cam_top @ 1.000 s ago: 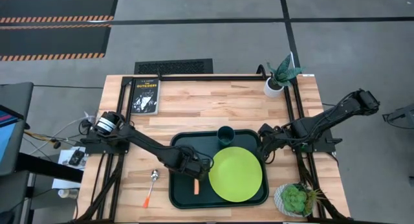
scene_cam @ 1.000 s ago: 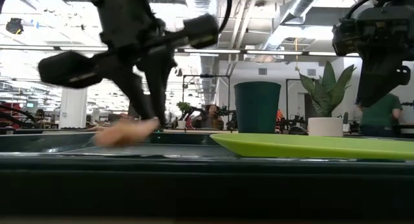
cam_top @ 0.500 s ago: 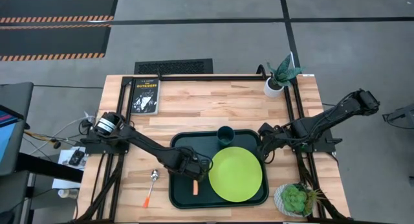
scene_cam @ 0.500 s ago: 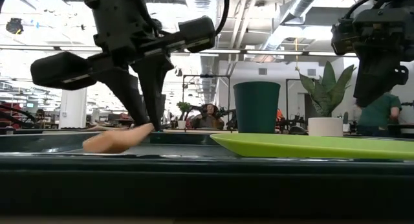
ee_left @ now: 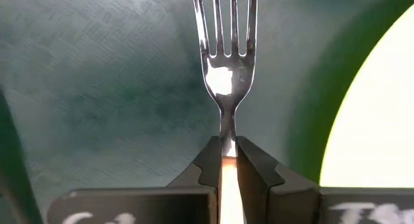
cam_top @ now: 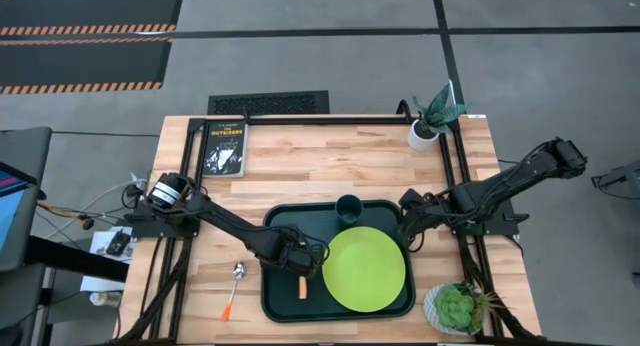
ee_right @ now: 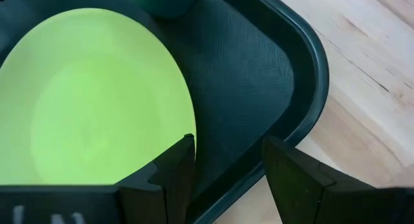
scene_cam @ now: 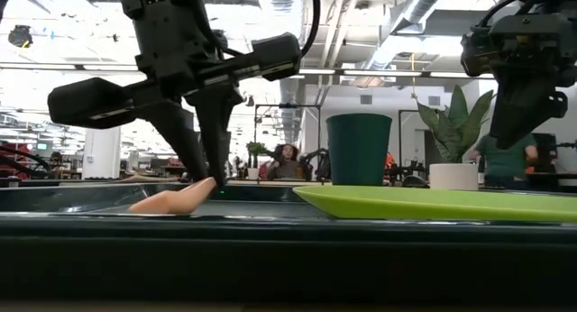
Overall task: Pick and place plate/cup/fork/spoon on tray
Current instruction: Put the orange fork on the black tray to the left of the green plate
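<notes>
The dark green tray (cam_top: 278, 226) lies at the table's near middle. On it are the lime-green plate (cam_top: 364, 269) and, at its far rim, the teal cup (cam_top: 349, 208). My left gripper (cam_top: 303, 262) stands over the tray's left half, shut on the fork (ee_left: 226, 75), just left of the plate. The spoon (cam_top: 235, 286) lies on the table left of the tray. My right gripper (cam_top: 408, 226) is open and empty over the tray's right rim (ee_right: 310, 81), beside the plate's edge (ee_right: 187, 114). My left gripper pinches the fork between its two fingers where the metal neck meets the pale orange handle (ee_left: 227, 160). The fingers (scene_cam: 203, 154) come from above, pointing down, across the fork. The tines point toward the table's far side; the handle (scene_cam: 171, 200) slants down low over the tray floor.
A black book (cam_top: 224, 147) lies at the table's far left. A white pot with a leafy plant (cam_top: 425, 131) stands at the far right corner, and a succulent pot (cam_top: 455, 308) at the near right corner. Bare wood lies beyond the tray.
My left gripper has gone down a little with the fork, whose handle now lies lower over the tray floor. My right gripper has kept still.
</notes>
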